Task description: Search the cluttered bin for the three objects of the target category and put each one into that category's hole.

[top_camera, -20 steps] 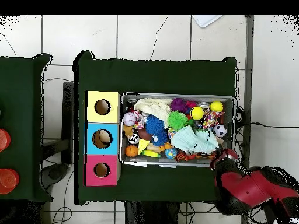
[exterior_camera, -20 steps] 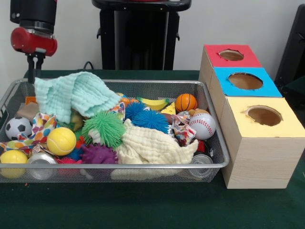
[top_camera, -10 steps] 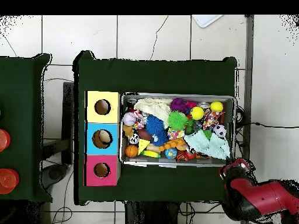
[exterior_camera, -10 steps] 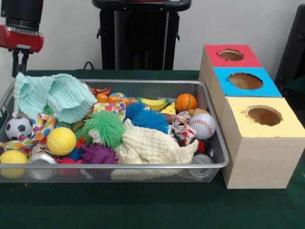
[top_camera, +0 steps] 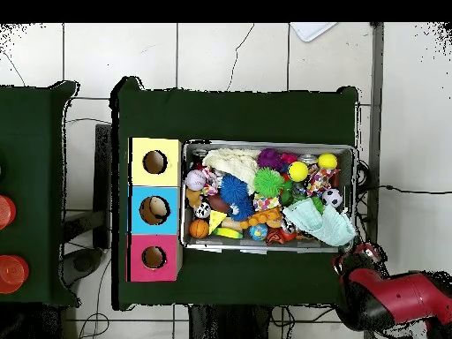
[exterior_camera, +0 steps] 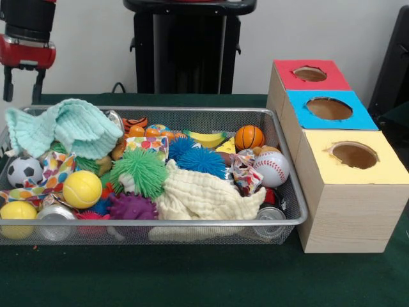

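The mint cloth point(exterior_camera: 61, 128) has dropped since a moment ago and is now lying over the bin's point(exterior_camera: 281, 173) far corner, draping its rim (front view). The gripper point(exterior_camera: 23, 83) is hanging above it, fingers spread and empty. Balls are sitting among the clutter; boxes point(exterior_camera: 332, 128) are standing beside the bin.

I can read no text, label, brand or number on anything in front of me in either view.
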`<control>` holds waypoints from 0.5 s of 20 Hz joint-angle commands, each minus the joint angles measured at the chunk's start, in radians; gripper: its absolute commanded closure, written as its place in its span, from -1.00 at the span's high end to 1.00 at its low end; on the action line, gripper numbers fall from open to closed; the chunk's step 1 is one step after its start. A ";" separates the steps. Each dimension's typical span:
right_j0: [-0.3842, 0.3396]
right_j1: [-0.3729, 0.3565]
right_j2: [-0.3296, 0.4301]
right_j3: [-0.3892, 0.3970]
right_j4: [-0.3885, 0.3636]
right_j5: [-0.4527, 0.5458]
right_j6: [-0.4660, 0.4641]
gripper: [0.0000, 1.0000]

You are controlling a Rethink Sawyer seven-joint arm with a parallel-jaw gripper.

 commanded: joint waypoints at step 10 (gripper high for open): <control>-0.121 0.012 0.247 0.173 0.560 0.224 -0.135 1.00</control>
